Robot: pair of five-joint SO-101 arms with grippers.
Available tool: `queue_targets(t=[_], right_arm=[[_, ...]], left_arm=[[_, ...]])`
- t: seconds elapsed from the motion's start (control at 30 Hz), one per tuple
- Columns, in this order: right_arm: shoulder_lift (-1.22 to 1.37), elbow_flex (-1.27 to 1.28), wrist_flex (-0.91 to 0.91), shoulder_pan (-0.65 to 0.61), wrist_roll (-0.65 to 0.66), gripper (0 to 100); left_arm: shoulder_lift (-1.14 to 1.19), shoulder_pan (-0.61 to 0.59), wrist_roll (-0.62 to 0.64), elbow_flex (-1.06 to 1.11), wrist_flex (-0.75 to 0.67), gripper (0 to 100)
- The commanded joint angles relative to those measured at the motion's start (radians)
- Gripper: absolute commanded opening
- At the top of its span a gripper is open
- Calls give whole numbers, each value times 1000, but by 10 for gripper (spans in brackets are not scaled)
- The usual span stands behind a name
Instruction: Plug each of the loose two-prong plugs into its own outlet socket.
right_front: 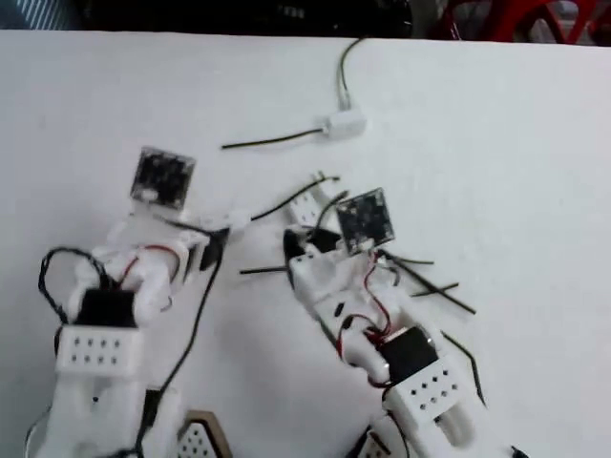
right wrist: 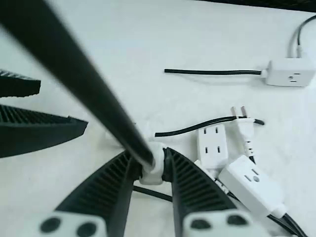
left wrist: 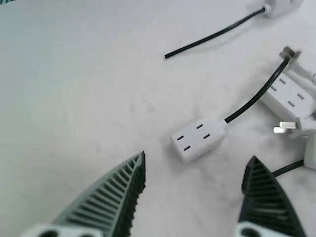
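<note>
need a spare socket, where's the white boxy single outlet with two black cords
In the high view the white boxy single outlet lies on the white table near its far edge, around the middle, beyond the cluster of white plugs and sockets.

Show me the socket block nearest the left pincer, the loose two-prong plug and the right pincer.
socket block (left wrist: 199, 138), left wrist view, slotted face.
two-prong plug (right wrist: 243, 124), right wrist view, body.
right pincer (right wrist: 152, 160), right wrist view, between fingertips, shut on white cord end (right wrist: 153, 169).

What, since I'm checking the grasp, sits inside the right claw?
The right claw is clamped on a white connector with a black cord running out. Its face, whether prongs or slots, is covered by the fingers.
</note>
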Motion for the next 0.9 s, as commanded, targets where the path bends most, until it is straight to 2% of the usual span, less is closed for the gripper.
queue_targets(t=[0.0, 0.13, 0.3, 0.57, 0.73, 0.87], right_arm=[[-19, -11, -44, 51, -28, 16], [-19, -11, -44, 64, -28, 16], [-19, -11, -44, 64, -28, 16], [-19, -9, -44, 64, -25, 16], [-19, -9, -44, 65, -21, 16], [-19, -9, -44, 65, -20, 16]], left_arm=[[294, -16, -196, -196, -20, 317], [575, -21, -431, -368, -20, 356], [858, -15, -601, -629, 94, 384], [1247, -15, -718, -1008, 239, 381], [1414, 2, -727, -1123, 262, 264], [1472, 25, -727, -1128, 272, 198]])
